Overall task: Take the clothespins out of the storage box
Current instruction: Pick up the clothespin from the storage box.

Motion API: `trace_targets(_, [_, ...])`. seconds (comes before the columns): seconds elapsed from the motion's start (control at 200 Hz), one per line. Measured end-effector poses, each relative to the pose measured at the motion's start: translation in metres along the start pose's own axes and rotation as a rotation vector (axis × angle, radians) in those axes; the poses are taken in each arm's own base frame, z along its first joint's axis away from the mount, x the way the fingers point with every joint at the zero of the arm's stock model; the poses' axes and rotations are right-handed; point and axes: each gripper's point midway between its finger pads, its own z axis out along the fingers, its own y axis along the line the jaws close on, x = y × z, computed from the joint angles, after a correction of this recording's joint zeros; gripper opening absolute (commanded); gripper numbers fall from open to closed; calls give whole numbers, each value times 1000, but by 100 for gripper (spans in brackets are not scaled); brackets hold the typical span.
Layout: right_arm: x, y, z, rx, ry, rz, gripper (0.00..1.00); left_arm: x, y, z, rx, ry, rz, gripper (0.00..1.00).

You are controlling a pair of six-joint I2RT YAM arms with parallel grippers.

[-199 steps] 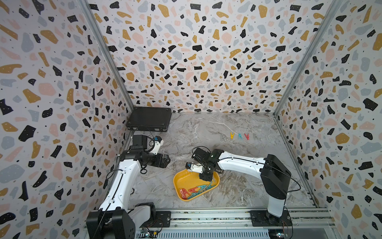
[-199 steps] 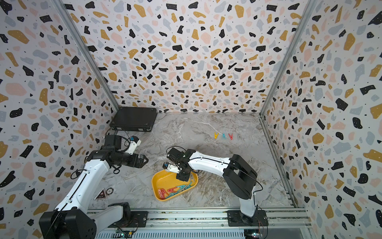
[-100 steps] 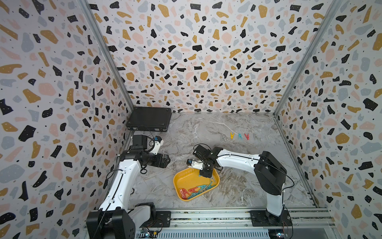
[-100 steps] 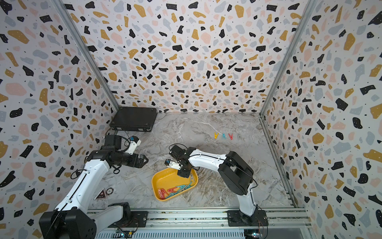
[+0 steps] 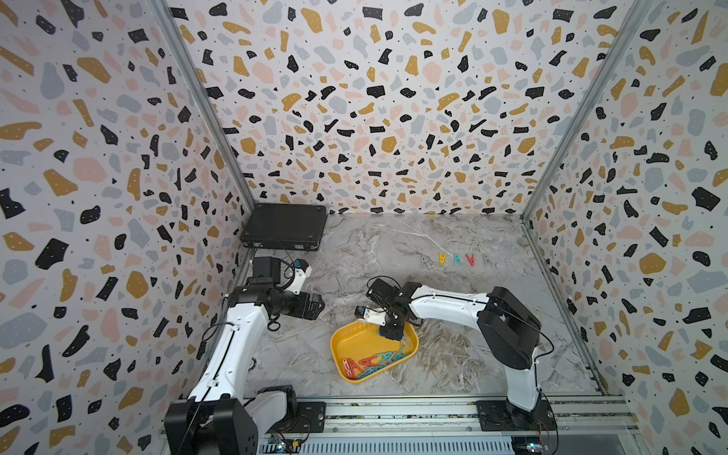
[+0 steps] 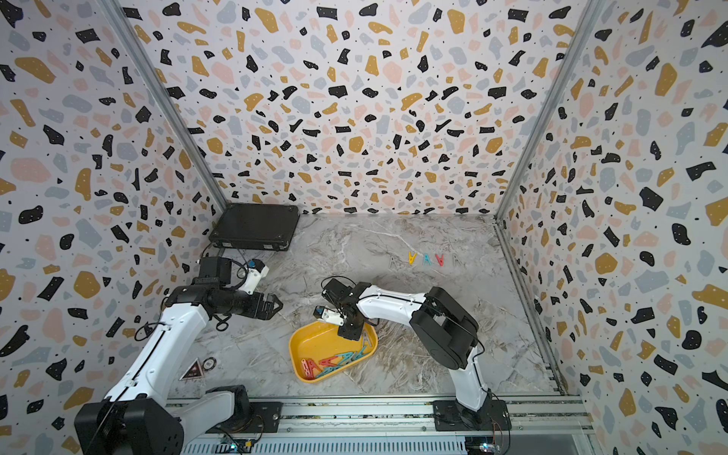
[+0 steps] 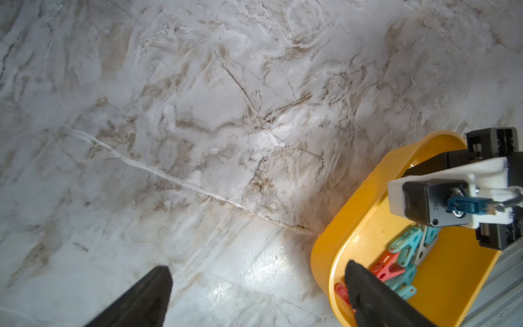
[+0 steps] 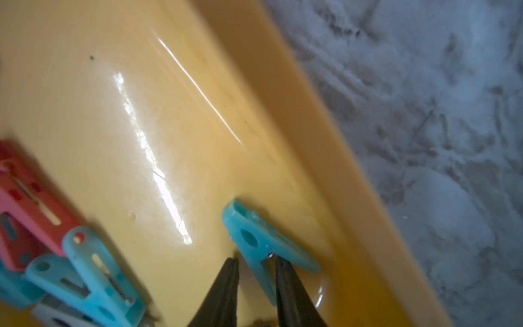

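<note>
Box: the yellow storage box (image 5: 335, 348) is sitting on the marble desk (image 5: 374, 244), near the front rail, btwn the two arms.
Contents: teal, red & grey clothespins (image 5: 374, 360) are lying piled along the box's front-right wall; the rest of the floor is showing bare.
Out of box: a loose row (image 5: 457, 259) of yellow, teal & red pins, w/ fainter grey ones at each end, is lying well apart toward the back wall.
Right tool: the right tool (image 8: 256, 262) is reaching down inside the box w/ jaws standing narrowly apart, straddling one leg of a teal clothespin (image 8: 260, 243) that is lying by the wall; can't tell if it is actually pinching.
Left tool: the left tool (image 7: 257, 266) is hanging wide open above bare desk just beside the box, holding nothing.
Black case: a shut black case (image 5: 283, 226) is lying in the back-left corner.
Only in right wrist view: the straddled teal pin is showing here; in both top views the tool body is covering it.
In left wrist view & both top views: the right arm's camera mount is showing.
Only in a top view: a triangular sticker (image 6: 192, 370) is showing by the left arm.
</note>
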Motion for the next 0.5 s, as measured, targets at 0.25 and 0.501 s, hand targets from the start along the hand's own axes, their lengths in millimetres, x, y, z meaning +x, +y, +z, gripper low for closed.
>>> trace_targets(0.25, [0,5,3,-26,-7,5,22,0,0,0,0,0,0,100])
trace_targets(0.501, [-1,7,3,-36,-21,22,5,0,0,0,-1,0,0,100])
